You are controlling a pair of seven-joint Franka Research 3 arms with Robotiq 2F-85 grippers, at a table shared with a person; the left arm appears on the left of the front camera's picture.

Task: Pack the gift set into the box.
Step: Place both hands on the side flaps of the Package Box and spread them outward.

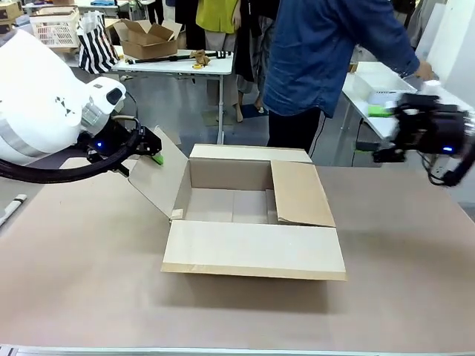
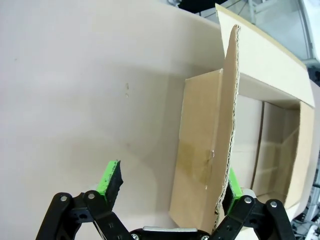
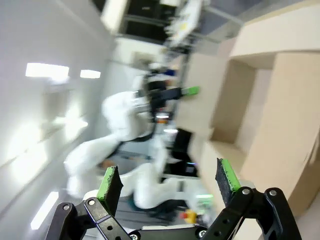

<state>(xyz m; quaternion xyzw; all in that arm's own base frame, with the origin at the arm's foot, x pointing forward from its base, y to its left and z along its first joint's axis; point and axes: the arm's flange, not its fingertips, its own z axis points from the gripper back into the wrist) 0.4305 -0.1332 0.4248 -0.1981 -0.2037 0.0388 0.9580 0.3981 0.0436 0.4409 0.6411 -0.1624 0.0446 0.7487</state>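
Bench point(image 1: 89, 297) up front; box point(image 1: 223, 208) sits mid, nothing inside, right flap point(image 1: 300, 193) folded in. Left wrist: left fingers point(image 2: 111, 180) wide open, left flap point(image 2: 215, 150) between, not pinched. Right wrist: right fingers point(image 3: 110, 187) wide open, holding nothing. Step prob. flap-opening; next, push right flap out before gift set goes in.

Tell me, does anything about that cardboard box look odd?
Yes: the box has its right flap leaning inward over the opening, partly covering it; the other three splay outward. The open left end effector straddles the left flap.
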